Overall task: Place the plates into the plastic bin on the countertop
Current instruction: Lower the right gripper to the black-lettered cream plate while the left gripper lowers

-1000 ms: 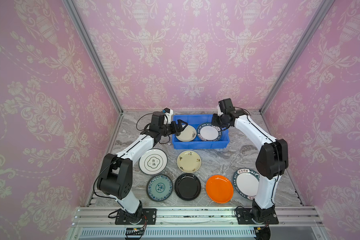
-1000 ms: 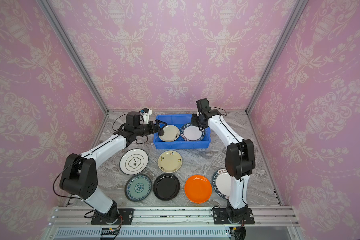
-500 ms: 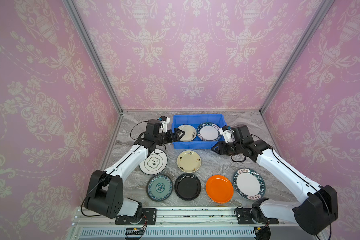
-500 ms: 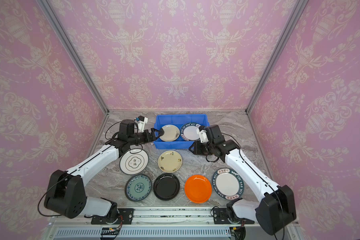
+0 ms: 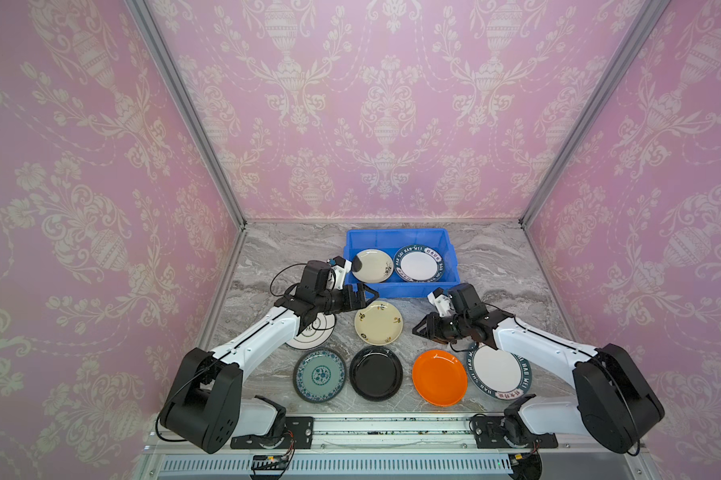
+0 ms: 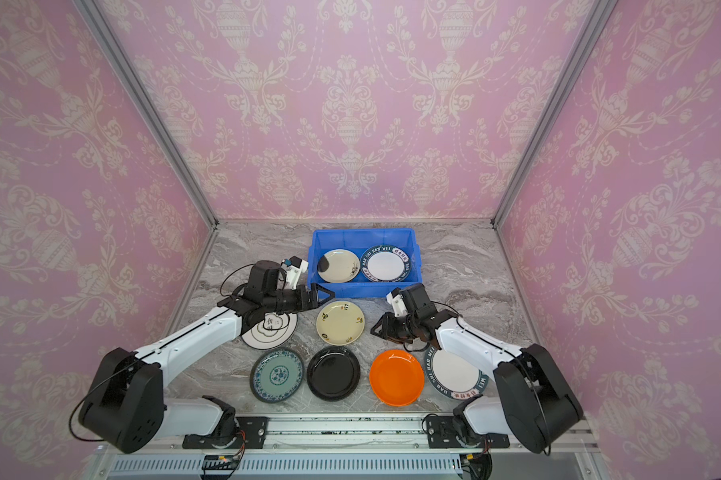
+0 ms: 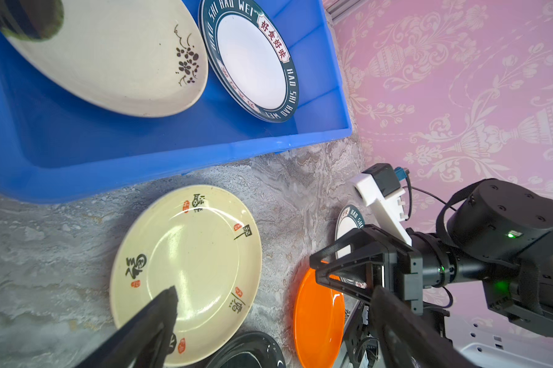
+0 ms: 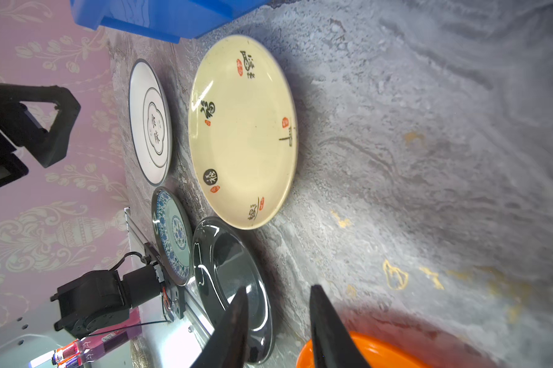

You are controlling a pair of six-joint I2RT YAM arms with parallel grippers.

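Blue bin [image 5: 396,233] at the back of the countertop [image 5: 496,266], two plates abreast inside: cream plate w/ dark blotch [image 5: 373,266] and lettered-rim plate [image 5: 419,264]. Six more out on the countertop. Just in front of the bin, cream plate w/ characters [image 5: 378,323]; left of it in both top views, white plate w/ Chinese characters [image 6: 280,332] (partly under the L arm [image 5: 263,332]). Front row, left to right: teal-patterned plate [image 5: 319,375], black plate [image 5: 376,373], orange plate [image 5: 439,377], second lettered-rim plate [image 5: 498,372], part covered by the R arm [image 5: 533,338]. L claw [image 5: 371,300] spread wide, empty, over the strip btw bin front wall and cream plate w/ characters. R claw [image 5: 417,330] parted only narrowly, nothing btw the fingers [image 8: 237,318] in the wrist view, over bare countertop btw cream plate w/ characters and orange plate, pointing toward the L claw.
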